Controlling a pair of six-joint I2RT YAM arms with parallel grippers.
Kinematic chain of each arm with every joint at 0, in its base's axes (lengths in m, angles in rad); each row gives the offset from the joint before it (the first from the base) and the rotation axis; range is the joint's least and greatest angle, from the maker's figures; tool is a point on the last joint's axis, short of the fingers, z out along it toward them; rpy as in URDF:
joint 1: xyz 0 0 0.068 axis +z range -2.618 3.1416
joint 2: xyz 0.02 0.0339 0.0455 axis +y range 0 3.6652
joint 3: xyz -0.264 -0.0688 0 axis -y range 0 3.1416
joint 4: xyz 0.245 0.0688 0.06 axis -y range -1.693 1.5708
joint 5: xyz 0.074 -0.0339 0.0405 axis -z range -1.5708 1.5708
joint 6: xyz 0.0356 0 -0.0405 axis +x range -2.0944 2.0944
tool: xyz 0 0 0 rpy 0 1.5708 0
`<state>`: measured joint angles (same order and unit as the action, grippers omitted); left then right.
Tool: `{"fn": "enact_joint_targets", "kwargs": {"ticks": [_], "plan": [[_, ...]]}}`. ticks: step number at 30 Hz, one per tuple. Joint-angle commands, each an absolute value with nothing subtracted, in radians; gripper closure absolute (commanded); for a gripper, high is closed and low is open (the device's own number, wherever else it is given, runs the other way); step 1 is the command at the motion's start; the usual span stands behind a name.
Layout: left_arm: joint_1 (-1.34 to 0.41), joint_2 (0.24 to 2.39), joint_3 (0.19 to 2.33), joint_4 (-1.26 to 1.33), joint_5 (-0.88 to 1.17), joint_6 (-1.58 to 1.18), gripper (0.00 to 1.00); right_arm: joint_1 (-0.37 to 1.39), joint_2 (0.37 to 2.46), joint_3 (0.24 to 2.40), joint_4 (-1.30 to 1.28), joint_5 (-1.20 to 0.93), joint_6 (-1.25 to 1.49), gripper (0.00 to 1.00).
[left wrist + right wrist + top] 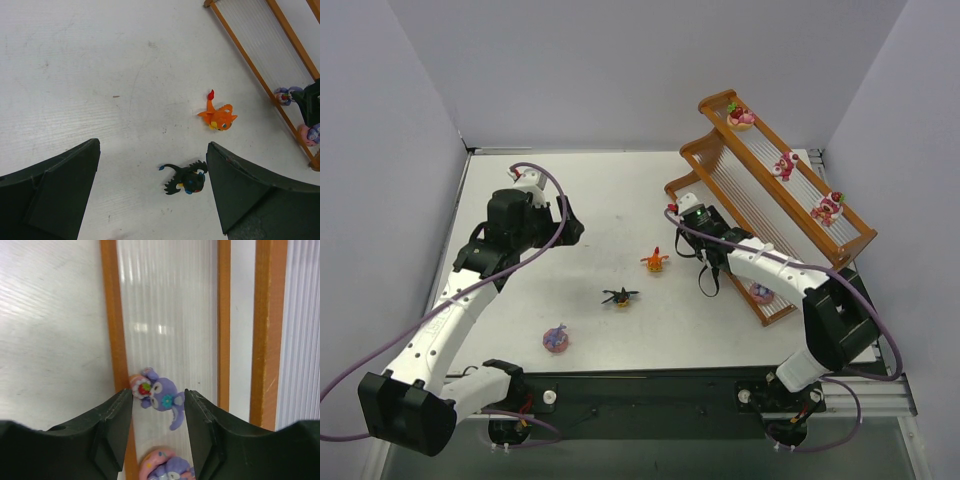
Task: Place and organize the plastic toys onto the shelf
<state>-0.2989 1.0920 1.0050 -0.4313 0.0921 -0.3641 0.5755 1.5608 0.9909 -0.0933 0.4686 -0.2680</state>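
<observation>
Our right pincer (158,390) stands parted over the shelf's (111,315) lowest tier, gripping nothing. A purple toy (162,399) lies between its fingertips against the left rim (a second purple toy (165,467) lies just beside it). Our left pincer (152,145) hangs wide open above the tabletop (75,60), where the orange toy (218,117) and the black winged toy (186,180) lie. Three pink-red toys (784,165) sit on the top tier.

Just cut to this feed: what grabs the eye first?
The orange-brown shelf at the far right, with three pink-red toys along its top tier. The right gripper hangs over the bottom tier, jaws apart either side of a purple toy lying there. An orange toy, a black winged toy and a purple-pink toy lie on the table.
</observation>
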Motion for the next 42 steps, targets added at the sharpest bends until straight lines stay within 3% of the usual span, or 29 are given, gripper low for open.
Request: {"fn": "enact_joint_targets", "kwargs": {"ticks": [1,4,10,17,22,32,42], "plan": [[-0.29,1.063,1.002,-0.405,0.104,-0.379,0.03,0.666,1.506,1.031,-0.091,0.522,-0.203,0.55],[-0.288,1.046,1.002,-0.426,0.091,-0.376,0.03,0.733,1.483,1.071,-0.132,0.483,-0.17,0.55],[-0.275,0.999,1.023,-0.518,-0.02,-0.411,0.03,0.912,1.434,1.21,-0.27,0.04,-0.173,0.54],[-0.209,1.009,1.094,-0.621,-0.058,-0.463,0.03,1.127,1.512,1.275,-0.178,-0.283,-0.224,0.51],[-0.176,1.026,1.117,-0.652,-0.014,-0.469,0.03,1.164,1.6,1.256,-0.008,-0.457,-0.285,0.48],[-0.048,1.084,1.143,-0.699,0.161,-0.426,0.03,1.187,1.822,1.351,0.109,-0.494,-0.426,0.48],[-0.006,1.12,1.117,-0.68,0.215,-0.457,0.03,1.2,1.902,1.391,0.177,-0.463,-0.518,0.42]]}}
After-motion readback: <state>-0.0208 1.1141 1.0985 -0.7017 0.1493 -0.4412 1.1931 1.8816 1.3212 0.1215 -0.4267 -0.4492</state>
